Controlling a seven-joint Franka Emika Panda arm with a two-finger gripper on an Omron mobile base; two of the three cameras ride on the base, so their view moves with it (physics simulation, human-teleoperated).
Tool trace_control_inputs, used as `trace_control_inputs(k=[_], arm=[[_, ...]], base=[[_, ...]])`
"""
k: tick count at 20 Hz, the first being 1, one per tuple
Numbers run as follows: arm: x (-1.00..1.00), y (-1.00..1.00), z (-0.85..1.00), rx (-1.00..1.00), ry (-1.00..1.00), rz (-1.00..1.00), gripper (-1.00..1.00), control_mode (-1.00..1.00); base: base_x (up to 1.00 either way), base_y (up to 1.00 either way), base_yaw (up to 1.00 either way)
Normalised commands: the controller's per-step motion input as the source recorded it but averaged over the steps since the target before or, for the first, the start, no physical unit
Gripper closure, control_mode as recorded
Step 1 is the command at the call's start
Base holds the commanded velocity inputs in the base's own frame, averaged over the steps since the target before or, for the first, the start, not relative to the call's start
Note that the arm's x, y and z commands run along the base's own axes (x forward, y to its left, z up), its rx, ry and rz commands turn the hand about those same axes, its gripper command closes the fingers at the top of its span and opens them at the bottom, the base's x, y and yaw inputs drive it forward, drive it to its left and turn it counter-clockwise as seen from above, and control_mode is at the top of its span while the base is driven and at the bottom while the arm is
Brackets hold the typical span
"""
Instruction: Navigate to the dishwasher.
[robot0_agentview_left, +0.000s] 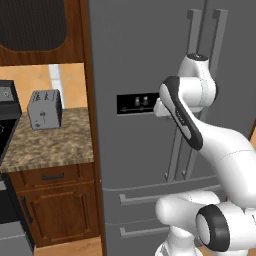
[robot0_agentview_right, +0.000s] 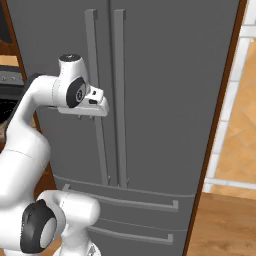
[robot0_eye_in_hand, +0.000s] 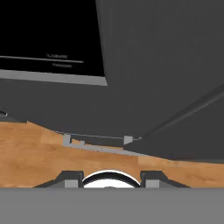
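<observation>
grey refrigerator (robot0_agentview_left: 145, 60) doors rise right in front of me, with wood floor (robot0_agentview_right: 225, 220) open to my right. on my left sit a granite table (robot0_agentview_left: 50, 142) carrying a toaster (robot0_agentview_left: 45, 109), a wood cabinet (robot0_agentview_left: 57, 210) under it, and the stove's (robot0_agentview_left: 7, 125) black edge. none of these fronts matches the dishwasher, so i judge it is elsewhere and my base must turn to find it. my end effector (robot0_eye_in_hand: 111, 178) is tucked by the refrigerator handles (robot0_agentview_right: 105, 100), tips apart and empty. best to back straight off before swinging, since my elbow is close to the doors; the cabinet corner crowds my left, so the right side offers freer room.
</observation>
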Motion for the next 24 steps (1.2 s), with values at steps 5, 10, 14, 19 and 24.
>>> trace_control_inputs(k=[5,10,14,19,24], arm=[[-0.55,-0.01,-0.07,0.00,0.00,0.00,-1.00,-1.00],[-0.79,0.00,-0.30,0.00,0.00,0.00,-1.00,-1.00],[-0.50,-0.03,-0.33,0.00,0.00,0.00,-1.00,-1.00],[-0.34,-0.01,-0.37,0.00,0.00,0.00,-1.00,-1.00],[0.00,0.00,0.00,0.00,0.00,0.00,-1.00,1.00]], base=[[0.00,0.00,0.00],[0.00,0.00,0.00],[0.00,0.00,0.00],[0.00,0.00,0.00],[-0.53,0.00,0.00]])
